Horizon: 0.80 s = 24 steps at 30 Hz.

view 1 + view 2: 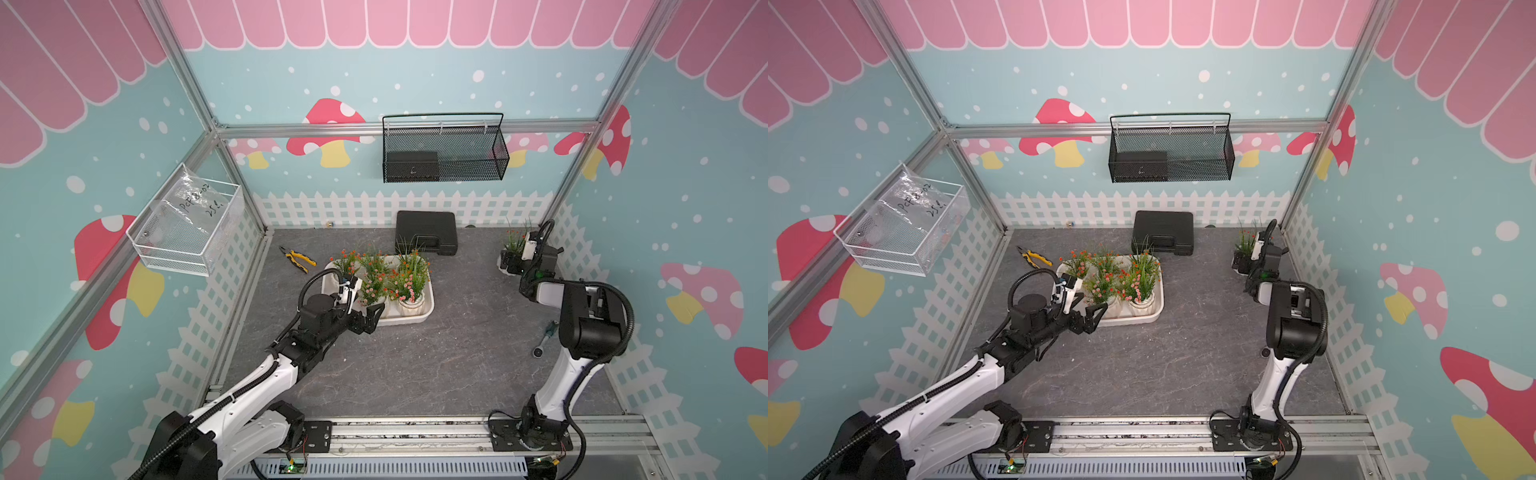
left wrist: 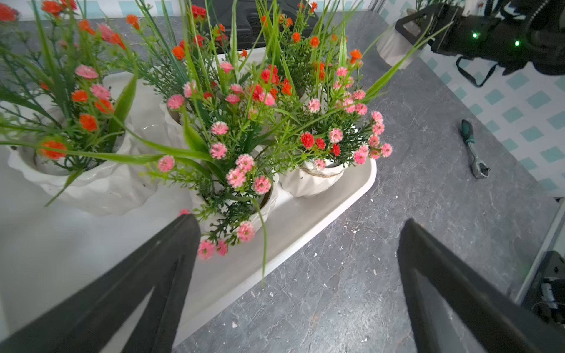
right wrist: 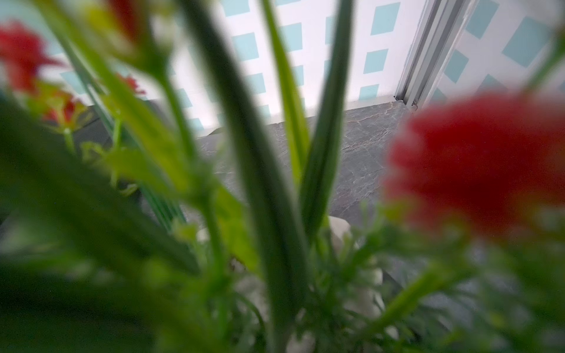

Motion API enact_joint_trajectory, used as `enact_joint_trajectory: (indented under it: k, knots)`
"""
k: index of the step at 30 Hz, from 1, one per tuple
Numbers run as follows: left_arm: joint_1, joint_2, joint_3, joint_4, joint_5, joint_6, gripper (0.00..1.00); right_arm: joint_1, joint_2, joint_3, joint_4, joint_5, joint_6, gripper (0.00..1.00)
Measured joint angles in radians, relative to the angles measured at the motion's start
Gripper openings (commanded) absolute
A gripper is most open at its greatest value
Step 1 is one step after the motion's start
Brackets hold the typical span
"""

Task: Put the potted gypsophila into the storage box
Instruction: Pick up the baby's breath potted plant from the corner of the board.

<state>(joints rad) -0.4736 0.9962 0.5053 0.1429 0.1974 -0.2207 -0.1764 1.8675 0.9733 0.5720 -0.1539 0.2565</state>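
The storage box (image 1: 415,322) (image 1: 1142,320) (image 2: 305,232) is a shallow white tub mid-table. Several potted gypsophila (image 1: 409,305) (image 2: 91,186) stand upright in it, in white ribbed pots with orange and pink flowers. My left gripper (image 1: 369,301) (image 1: 1093,300) (image 2: 299,220) hangs open at the box's near left corner, nothing between its fingers. One more potted gypsophila (image 1: 514,241) (image 1: 1246,241) (image 2: 393,49) (image 3: 269,214) is in my right gripper near the far right corner. The jaws grip that pot from either side; its sprigs hide the fingers in the right wrist view.
A black hard case (image 1: 426,237) lies behind the box. Yellow pliers (image 1: 297,258) lie to the box's left and a ratchet driver (image 1: 544,340) (image 2: 472,149) by the right wall. A black mesh basket (image 1: 444,153) and a white wire basket (image 1: 187,232) hang on the walls.
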Motion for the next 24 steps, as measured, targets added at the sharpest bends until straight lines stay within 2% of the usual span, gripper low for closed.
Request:
enact_joint_trajectory:
  k: [7,14,21,24]
  knots:
    - [0.0,-0.051,-0.011,-0.046,-0.014,-0.111,0.96,0.072,-0.212,-0.195,0.018,0.006,-0.002,0.71]
    - [0.0,-0.221,-0.093,-0.085,-0.038,-0.204,0.96,0.167,-0.48,-0.35,-0.077,-0.001,-0.028,0.69]
    - [0.0,-0.414,-0.13,-0.215,-0.136,-0.271,0.96,0.198,-0.766,-0.383,-0.244,-0.062,-0.037,0.67]
    - [0.0,-0.465,-0.144,-0.274,-0.177,-0.298,0.96,0.226,-0.843,-0.37,-0.314,-0.103,-0.048,0.65]
